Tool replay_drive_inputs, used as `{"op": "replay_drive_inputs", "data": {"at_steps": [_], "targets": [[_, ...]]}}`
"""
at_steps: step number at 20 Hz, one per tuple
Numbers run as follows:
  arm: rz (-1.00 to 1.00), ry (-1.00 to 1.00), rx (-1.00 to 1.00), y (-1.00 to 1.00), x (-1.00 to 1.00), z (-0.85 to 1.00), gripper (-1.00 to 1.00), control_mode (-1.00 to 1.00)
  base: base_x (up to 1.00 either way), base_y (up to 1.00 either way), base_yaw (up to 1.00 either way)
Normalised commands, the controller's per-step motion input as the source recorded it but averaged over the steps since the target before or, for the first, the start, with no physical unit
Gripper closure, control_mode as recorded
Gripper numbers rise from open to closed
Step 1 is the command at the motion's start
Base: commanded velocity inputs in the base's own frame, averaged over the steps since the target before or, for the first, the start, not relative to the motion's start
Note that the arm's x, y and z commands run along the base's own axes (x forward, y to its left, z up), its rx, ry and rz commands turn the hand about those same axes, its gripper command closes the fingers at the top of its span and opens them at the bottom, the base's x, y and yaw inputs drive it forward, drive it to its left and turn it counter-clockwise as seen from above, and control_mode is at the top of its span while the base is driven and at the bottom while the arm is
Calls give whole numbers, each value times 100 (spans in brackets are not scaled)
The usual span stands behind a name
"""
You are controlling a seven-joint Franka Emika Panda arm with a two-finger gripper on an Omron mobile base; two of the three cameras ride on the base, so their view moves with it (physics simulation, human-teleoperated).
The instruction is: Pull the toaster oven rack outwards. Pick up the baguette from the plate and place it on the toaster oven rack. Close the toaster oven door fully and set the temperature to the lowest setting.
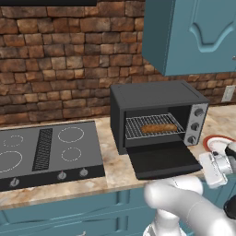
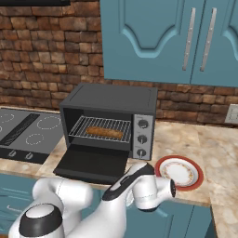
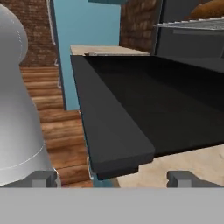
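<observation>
The toaster oven [image 1: 156, 94] [image 2: 111, 100] stands on the counter with its door [image 1: 161, 161] [image 2: 93, 162] folded down flat. The silver rack [image 1: 136, 126] [image 2: 79, 128] sticks out a little over the door, and the brown baguette [image 1: 158, 128] [image 2: 104, 132] lies on it. To the oven's right, the red-rimmed plate [image 1: 213, 138] [image 2: 179, 172] is bare. In the hand view my gripper [image 3: 113, 179] is open, low beside the door's [image 3: 144, 109] outer corner, with that corner just above the gap between the fingertips. The rack [image 3: 192, 25] and baguette [image 3: 210, 8] show at top right there.
A black cooktop [image 1: 46, 147] [image 2: 23, 130] lies left of the oven. Three knobs [image 1: 195, 126] [image 2: 142, 138] sit on the oven's silver right panel. Blue wall cabinets [image 1: 193, 32] [image 2: 158, 37] hang above, and a wall outlet [image 1: 227, 93] [image 2: 231, 114] is at the right.
</observation>
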Motion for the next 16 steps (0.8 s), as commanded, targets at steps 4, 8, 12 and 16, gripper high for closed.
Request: {"op": "replay_drive_inputs", "data": {"at_steps": [4, 8, 12, 16], "targets": [[29, -8, 1, 53, 4, -3, -100, -100, 0, 0, 0], [41, -31, 3, 38, 18, 3, -100, -100, 0, 0, 0], [38, -43, 5, 21, 17, 19, -100, -100, 0, 0, 0], [32, -44, 9, 44, 45, 34, -100, -100, 0, 0, 0]]}}
